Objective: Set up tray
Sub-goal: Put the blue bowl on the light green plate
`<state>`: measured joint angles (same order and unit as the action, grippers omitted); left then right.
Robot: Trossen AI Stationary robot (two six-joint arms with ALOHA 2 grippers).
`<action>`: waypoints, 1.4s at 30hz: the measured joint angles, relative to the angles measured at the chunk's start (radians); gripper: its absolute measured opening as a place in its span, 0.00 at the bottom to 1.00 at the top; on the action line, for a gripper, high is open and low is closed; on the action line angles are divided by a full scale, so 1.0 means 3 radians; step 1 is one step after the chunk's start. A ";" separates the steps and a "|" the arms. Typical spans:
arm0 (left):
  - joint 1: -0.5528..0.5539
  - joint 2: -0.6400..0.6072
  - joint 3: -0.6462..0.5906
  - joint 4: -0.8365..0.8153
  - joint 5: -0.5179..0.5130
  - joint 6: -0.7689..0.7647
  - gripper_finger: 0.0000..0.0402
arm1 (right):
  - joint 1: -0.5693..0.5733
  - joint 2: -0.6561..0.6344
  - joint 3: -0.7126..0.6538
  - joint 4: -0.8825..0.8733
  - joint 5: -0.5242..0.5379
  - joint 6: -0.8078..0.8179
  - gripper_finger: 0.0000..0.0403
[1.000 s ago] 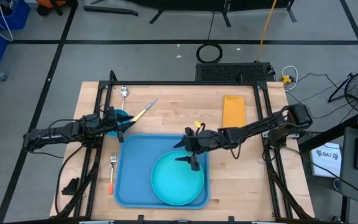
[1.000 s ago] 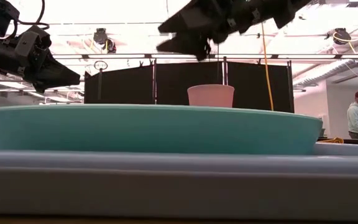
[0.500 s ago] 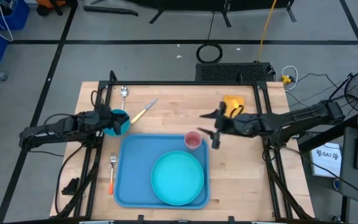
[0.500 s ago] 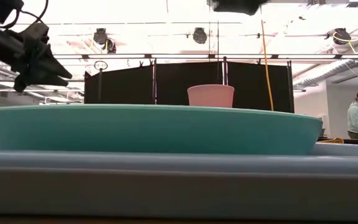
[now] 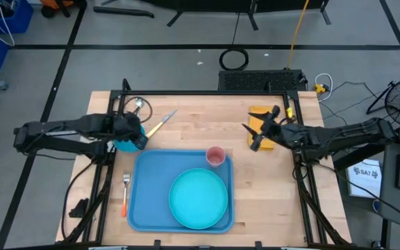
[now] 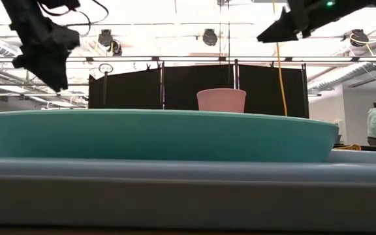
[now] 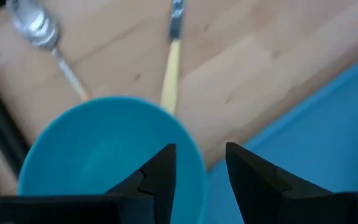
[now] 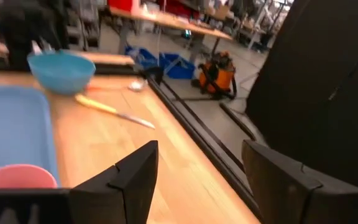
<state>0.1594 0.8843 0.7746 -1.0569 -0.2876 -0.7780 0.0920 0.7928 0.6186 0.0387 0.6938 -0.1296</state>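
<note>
Left gripper [image 5: 132, 132] part open above bowl [image 5: 128, 137], tray [image 5: 146, 198] just beside

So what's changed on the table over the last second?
The right gripper let go of the pink cup in the tray's far right corner and pulled back over the yellow napkin, jaws open. The left gripper, empty above the blue bowl, drifted slightly toward the spoon. Plate, fork and knife stayed put.
</note>
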 joint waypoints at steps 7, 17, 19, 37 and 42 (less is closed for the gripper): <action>0.0167 0.0152 -0.0092 0.0011 -0.0001 -0.0163 0.36 | 0.0004 -0.1084 -0.0800 0.0324 -0.0315 0.0263 0.53; 0.0415 0.0368 -0.0094 -0.0115 0.0459 -0.0731 0.35 | 0.0003 -0.1693 -0.1501 0.0865 -0.0311 0.0304 0.53; 0.0404 0.0462 -0.0093 -0.0026 0.0570 -0.0704 0.35 | 0.0003 -0.1686 -0.1526 0.0880 -0.0311 0.0301 0.53; 0.0400 0.1041 -0.0095 0.0015 0.0708 -0.0640 0.35 | 0.0004 -0.1677 -0.1535 0.0908 -0.0322 0.0370 0.53; 0.0399 0.1115 -0.0095 0.0013 0.0697 -0.0572 0.35 | 0.0004 -0.1676 -0.1586 0.0900 -0.0318 0.0370 0.53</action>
<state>0.2790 1.2188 0.7460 -1.0531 -0.0784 -0.9495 0.0933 0.2901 0.1428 0.3088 0.5983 -0.0185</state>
